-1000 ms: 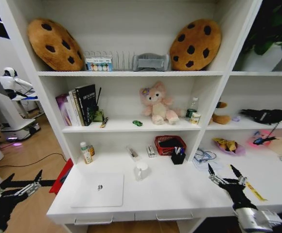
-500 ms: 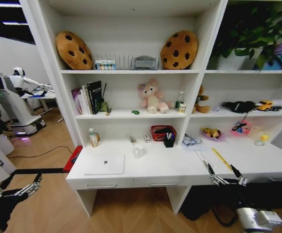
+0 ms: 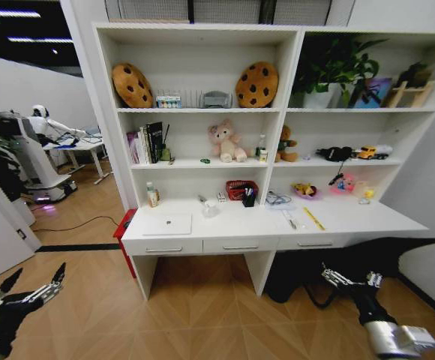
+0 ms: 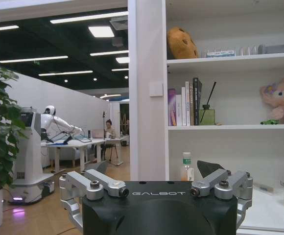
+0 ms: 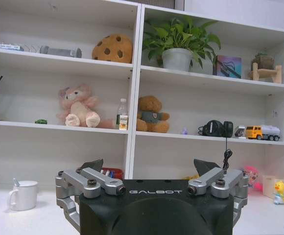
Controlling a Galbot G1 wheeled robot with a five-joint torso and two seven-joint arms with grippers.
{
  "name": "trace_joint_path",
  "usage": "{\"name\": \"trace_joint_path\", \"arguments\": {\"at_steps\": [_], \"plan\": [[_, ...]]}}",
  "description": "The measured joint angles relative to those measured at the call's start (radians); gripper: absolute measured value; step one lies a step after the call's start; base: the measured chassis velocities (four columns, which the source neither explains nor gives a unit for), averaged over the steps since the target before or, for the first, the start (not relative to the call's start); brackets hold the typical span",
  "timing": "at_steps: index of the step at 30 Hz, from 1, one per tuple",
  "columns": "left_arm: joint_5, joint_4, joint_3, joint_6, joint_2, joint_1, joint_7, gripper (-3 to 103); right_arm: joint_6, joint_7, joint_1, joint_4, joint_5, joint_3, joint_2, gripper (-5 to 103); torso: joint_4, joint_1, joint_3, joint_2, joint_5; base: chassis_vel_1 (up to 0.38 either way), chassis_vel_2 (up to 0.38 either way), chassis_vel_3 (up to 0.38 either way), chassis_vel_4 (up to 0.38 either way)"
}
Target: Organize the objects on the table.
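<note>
With the camera drawn back, both wide-spread pincers, left (image 3: 24,289) and right (image 3: 350,279), are held over open floor, well short of the desk (image 3: 225,226) edge.

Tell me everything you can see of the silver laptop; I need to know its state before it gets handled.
The silver laptop lies flat and closed on the white desk, near the left end, above the leftmost drawer. Its lid looks like pale matte metal with rounded corners and a small dark mark at the centre. Nothing rests on it. A labelled bottle stands behind it toward the shelving, and a white mug sits off its far right corner. Both grippers hang low, well short of the desk.
</note>
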Motion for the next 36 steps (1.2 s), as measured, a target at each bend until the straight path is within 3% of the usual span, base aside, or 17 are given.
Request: {"name": "trace_joint_path", "arguments": {"at_steps": [2,11,36], "plan": [[0.000,0.000,0.000,0.000,0.000,0.000,0.001,100,0.000,0.000,-0.001,0.000,0.000,0.000,0.000,100,-0.0027,0.001,0.001,-0.001,0.0007,0.016,0.072,-0.097,0.029],[0.000,0.000,0.000,0.000,0.000,0.000,0.002,100,0.000,0.000,0.000,0.000,0.000,0.000,0.000,100,-0.0013,0.002,0.001,-0.001,0.0001,-0.036,0.027,0.024,-0.027],[0.000,0.000,0.000,0.000,0.000,0.000,0.001,100,0.000,0.000,0.000,0.000,0.000,0.000,0.000,100,-0.0017,0.001,0.000,-0.001,0.0003,0.000,0.003,0.001,-0.001]]}}
